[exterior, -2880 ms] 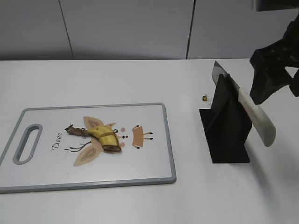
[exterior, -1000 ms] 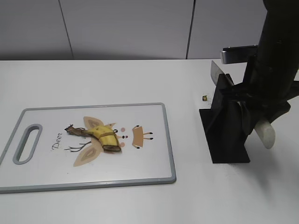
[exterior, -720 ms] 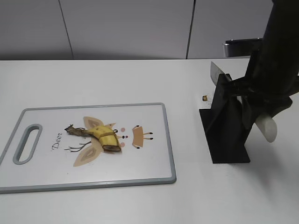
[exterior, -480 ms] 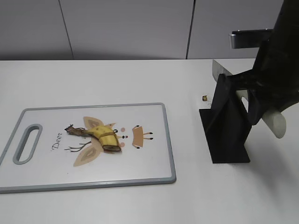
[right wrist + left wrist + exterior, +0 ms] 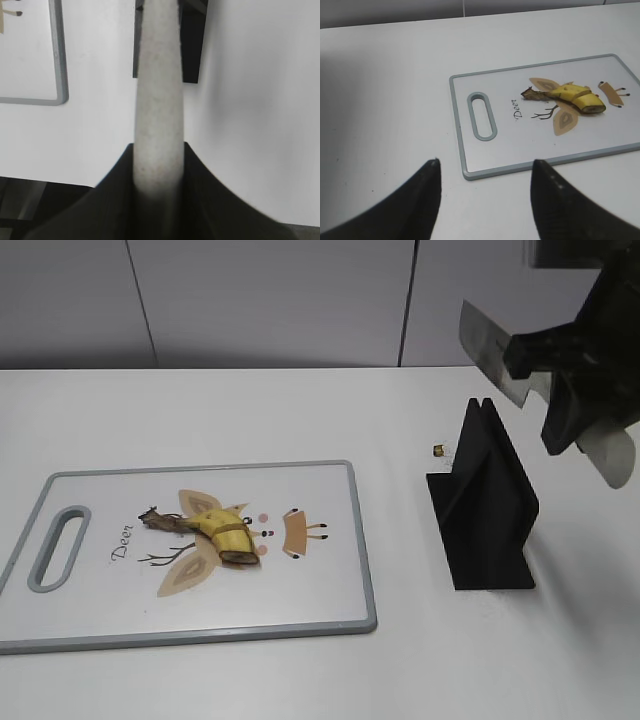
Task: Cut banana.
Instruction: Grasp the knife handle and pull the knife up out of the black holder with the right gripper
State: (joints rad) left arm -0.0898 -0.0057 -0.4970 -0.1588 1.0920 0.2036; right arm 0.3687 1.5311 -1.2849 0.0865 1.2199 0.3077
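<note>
On the cutting board [image 5: 330, 585] lies a short, brown-stemmed banana [image 5: 215, 529] stub.

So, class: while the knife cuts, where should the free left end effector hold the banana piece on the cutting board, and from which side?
Hold the banana by its dark stem end, coming from above; the cut face points right, toward the knife.

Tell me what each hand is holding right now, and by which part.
The right hand grips the knife by its pale handle, blade up above the black knife stand. The left hand is open, holding nothing.
</note>
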